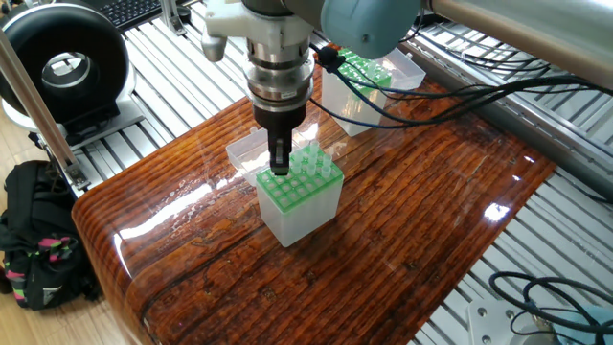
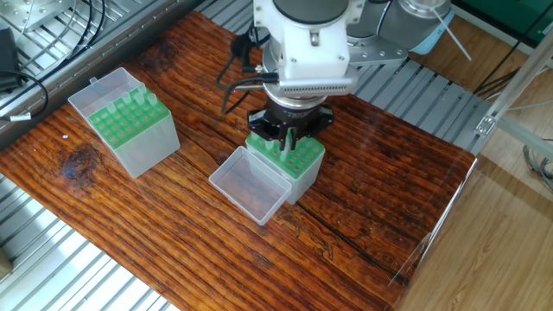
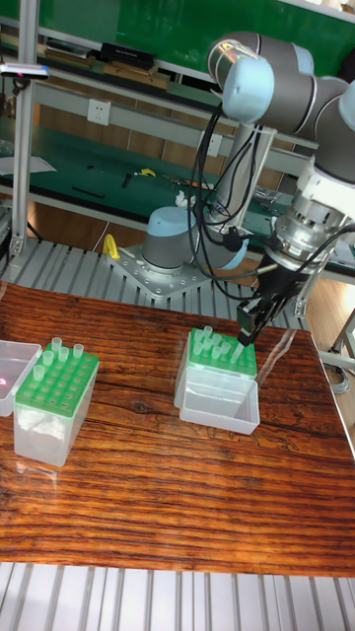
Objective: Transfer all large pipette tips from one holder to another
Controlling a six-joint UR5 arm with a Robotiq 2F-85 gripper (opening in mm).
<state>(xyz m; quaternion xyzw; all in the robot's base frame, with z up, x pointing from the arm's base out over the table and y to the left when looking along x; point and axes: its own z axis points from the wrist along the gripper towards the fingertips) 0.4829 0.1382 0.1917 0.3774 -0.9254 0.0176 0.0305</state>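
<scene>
My gripper points straight down over the near holder, a clear box with a green top. Its fingers are pressed close together on one of the large pipette tips at the rack's corner. From the other side, the gripper is at the holder's top, and the gripped tip is mostly hidden. The tall view has the gripper at the right back corner of this holder, with several tips standing at the holder's left side. A second holder to the left carries a few tips.
The near holder's clear lid lies open beside it. The second holder stands apart on the wooden table, its lid open too. Cables trail from the arm. A black round device sits off the table.
</scene>
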